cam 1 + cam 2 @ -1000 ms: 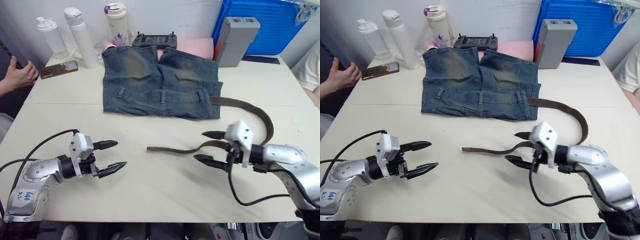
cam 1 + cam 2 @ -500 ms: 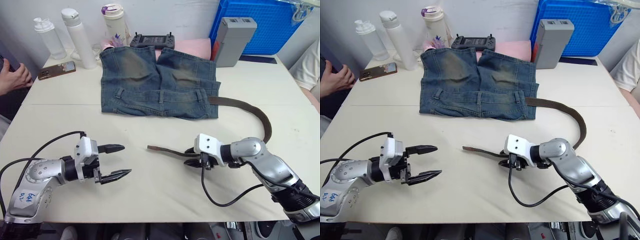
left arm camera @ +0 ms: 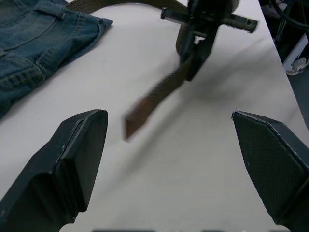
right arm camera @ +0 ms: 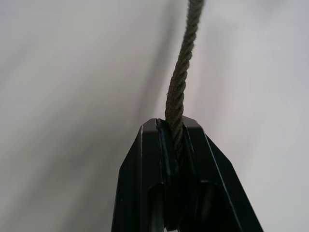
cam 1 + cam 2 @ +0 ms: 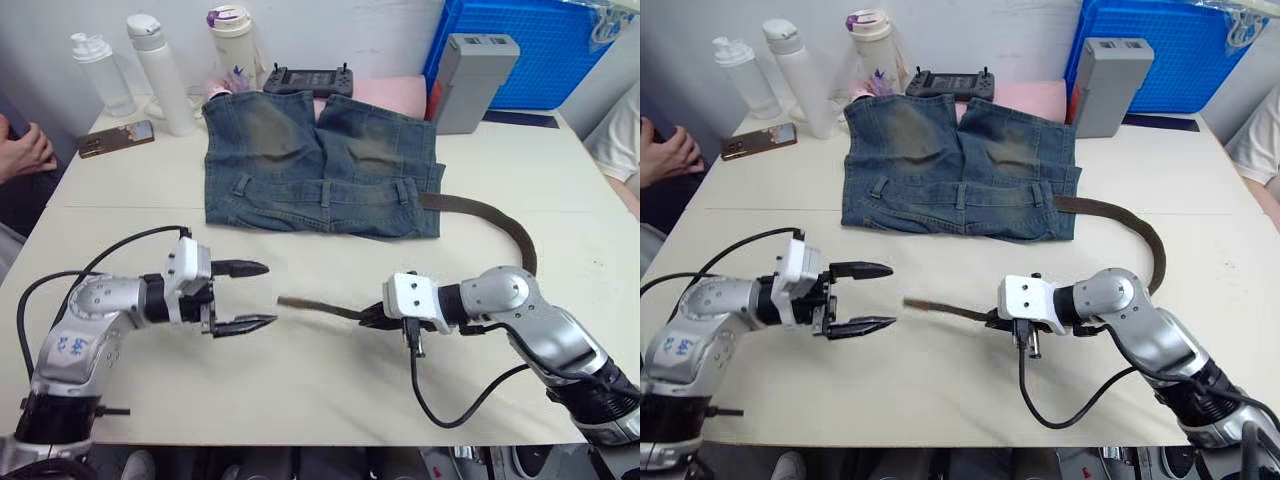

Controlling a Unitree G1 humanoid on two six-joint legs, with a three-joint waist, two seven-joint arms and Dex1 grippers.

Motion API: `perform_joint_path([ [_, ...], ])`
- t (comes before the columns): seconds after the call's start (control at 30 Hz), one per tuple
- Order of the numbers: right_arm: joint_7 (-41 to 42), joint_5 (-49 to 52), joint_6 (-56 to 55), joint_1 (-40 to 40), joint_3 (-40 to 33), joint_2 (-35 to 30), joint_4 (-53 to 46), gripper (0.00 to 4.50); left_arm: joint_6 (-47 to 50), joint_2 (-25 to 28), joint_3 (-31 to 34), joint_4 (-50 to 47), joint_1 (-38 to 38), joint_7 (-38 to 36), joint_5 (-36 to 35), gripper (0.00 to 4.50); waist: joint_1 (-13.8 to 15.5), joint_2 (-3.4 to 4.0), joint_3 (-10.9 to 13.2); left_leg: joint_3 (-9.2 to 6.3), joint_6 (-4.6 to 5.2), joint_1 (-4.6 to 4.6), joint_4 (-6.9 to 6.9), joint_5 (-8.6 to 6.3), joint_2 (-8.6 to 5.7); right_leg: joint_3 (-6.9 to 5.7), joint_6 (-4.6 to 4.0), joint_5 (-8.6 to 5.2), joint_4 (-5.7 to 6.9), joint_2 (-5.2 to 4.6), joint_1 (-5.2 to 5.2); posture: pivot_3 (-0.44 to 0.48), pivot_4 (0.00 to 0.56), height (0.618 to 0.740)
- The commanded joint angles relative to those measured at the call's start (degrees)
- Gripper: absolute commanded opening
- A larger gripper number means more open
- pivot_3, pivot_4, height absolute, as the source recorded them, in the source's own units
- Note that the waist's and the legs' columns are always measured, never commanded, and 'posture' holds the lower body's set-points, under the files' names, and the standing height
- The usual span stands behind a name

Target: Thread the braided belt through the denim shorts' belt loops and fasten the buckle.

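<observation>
Near the front edge of the table [image 5: 330, 400], two grippers facing each other. On the left, the left gripper [image 5: 257, 296], fingers spread wide, holding nothing, hovering well above the tabletop. On the right, the right gripper [image 5: 375, 316], fingers pinched tight on the braided belt [image 5: 505, 222] a little way back from its flat tip. Tip end raised off the table, sticking out toward the left gripper, close to it but not touching.

Further back, the belt curving from the right gripper out to the right, then back left along the table to the right end of the waistband of the denim shorts [image 5: 320, 165]. Cannot tell whether it passes through a loop there; buckle hidden. Shorts spread flat mid-table, waistband toward the robot, legs pointing away, belt loops [image 5: 324, 192] upright across the waistband.

At the far side: a clear bottle [image 5: 98, 73], a white bottle [image 5: 164, 74] and a lidded cup [image 5: 233, 45], all capped, contents not discernible; a phone [image 5: 118, 138] on the left; a black controller [image 5: 309, 79]; a pink pad [image 5: 392, 94]; a grey box [image 5: 475, 68]; a blue crate [image 5: 540, 50], inside hidden.

At the far left edge, a person's hand [image 5: 22, 151].
</observation>
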Motion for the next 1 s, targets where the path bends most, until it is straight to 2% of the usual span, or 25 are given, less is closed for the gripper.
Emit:
perform_joint_path([
  [0.03,0.7,1.2,0.2,-2.3,-2.3,-0.3,-2.4,0.03,-2.9,-0.8,-3.1,3.6,-2.4,-3.0,1.8,4.5,-0.1,0.0,0.0,0.04,0.0,0.0,-0.02,0.0,0.0,0.0,0.0,0.0,-0.01,0.0,-0.02,0.0,0.15,0.714],
  [0.2,-0.1,1.9,2.1,-2.3,-3.9,-0.5,-4.8,0.03,-2.5,-2.0,-5.8,4.6,-2.7,-5.7,1.4,4.5,0.0,-0.01,0.0,0.02,0.0,-0.02,-0.03,0.0,0.01,-0.03,0.0,0.0,0.02,-0.01,-0.04,0.0,0.15,0.714],
  [0.63,-0.7,1.4,0.3,5.5,-6.1,-3.2,-6.4,0.03,5.4,-1.9,-4.3,-6.0,0.5,-3.3,-4.4,4.5,0.1,-0.02,0.0,-0.06,0.01,-0.03,-0.01,0.0,0.0,-0.06,0.0,0.0,0.03,-0.03,0.01,0.0,0.15,0.714],
  [1.0,-1.2,3.9,2.2,4.3,-5.4,-1.3,-8.4,0.03,0.1,-2.1,-5.3,-4.0,1.6,-2.4,-0.2,4.5,0.2,-0.02,0.0,-0.06,0.01,-0.03,0.04,0.0,0.0,-0.05,-0.01,0.0,0.0,-0.03,0.04,0.0,0.15,0.714],
])
